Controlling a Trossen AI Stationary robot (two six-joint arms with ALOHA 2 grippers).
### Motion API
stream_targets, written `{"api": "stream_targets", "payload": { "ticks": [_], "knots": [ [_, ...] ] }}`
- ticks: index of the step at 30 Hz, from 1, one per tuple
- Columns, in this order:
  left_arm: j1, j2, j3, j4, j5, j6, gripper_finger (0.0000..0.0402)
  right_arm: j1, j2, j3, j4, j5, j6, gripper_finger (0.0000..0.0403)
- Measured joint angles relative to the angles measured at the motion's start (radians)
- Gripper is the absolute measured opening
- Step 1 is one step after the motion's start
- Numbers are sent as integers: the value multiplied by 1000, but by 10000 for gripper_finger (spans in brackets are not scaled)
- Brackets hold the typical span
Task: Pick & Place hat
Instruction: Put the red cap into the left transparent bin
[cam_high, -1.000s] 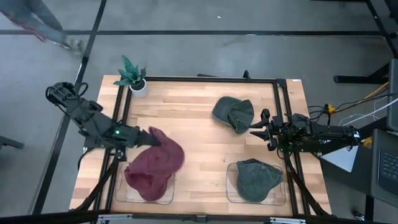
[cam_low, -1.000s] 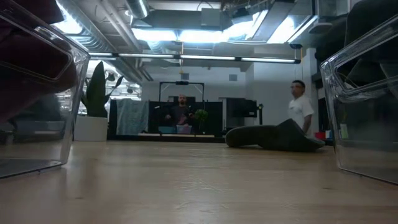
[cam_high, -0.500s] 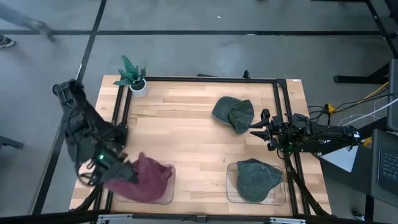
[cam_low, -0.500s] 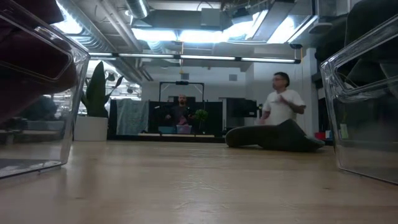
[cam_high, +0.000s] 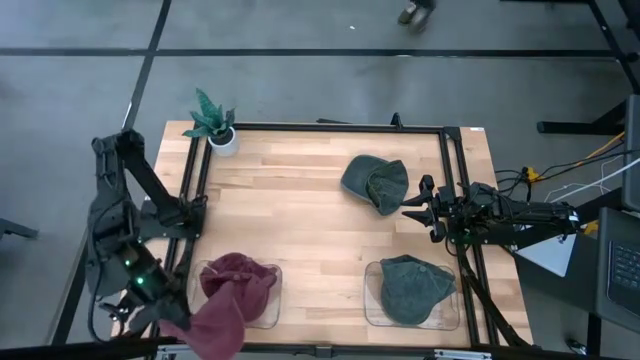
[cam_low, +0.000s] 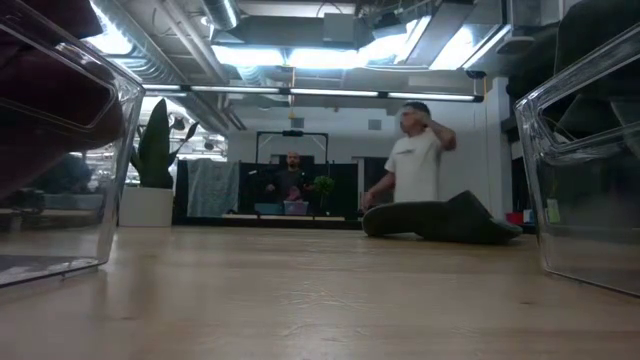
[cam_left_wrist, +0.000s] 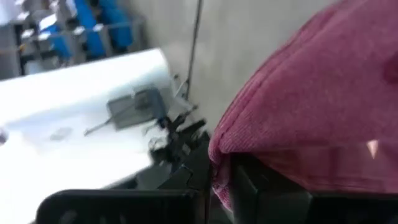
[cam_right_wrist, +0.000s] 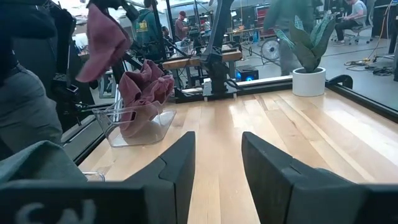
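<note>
While the high view shows the left gripper (cam_high: 178, 318) at the table's near left corner, pinched shut on a maroon hat (cam_high: 212, 326) that hangs past the table edge beside the left clear bin (cam_high: 272, 318), the left wrist view shows the dark fingers (cam_left_wrist: 267, 196) clamping the ribbed cloth. A second maroon hat (cam_high: 238, 281) sits inside that bin. From the right wrist view both maroon hats show across the wooden table (cam_right_wrist: 298, 130), one lifted above the bin. The right gripper (cam_high: 418, 208) waits at the right edge, fingers parted and holding nothing, between a green hat (cam_high: 374, 183) lying on the table and another green hat (cam_high: 414, 286) in the right clear bin (cam_high: 372, 315). A potted plant (cam_high: 214, 123) stands at the far left corner. The low view shows a person (cam_low: 412, 160) in the room beyond.
</note>
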Motion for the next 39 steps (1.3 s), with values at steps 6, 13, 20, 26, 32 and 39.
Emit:
{"api": "stream_targets", "payload": {
  "ticks": [6, 13, 20, 26, 32, 39],
  "knots": [
    [-17, 1, 0, -71, 74, 0, 25, 0, 0, 0, 0, 0, 0, 132],
    [19, -35, 0, -67, 109, 111, 27, 0, 0, 0, 0, 0, -2, 132],
    [56, -41, 0, 14, 119, 240, 26, 0, 0, 0, 0, 0, -2, 132],
    [101, -42, 0, -58, 201, 243, 26, 0, 0, 0, 0, 0, 0, 132],
    [128, -42, -9, -81, 220, 274, 25, 0, 0, 0, 0, 0, 0, 132],
    [162, -50, -107, 16, 296, 366, 25, 0, 0, 0, 0, 0, 0, 132]
  ]
}}
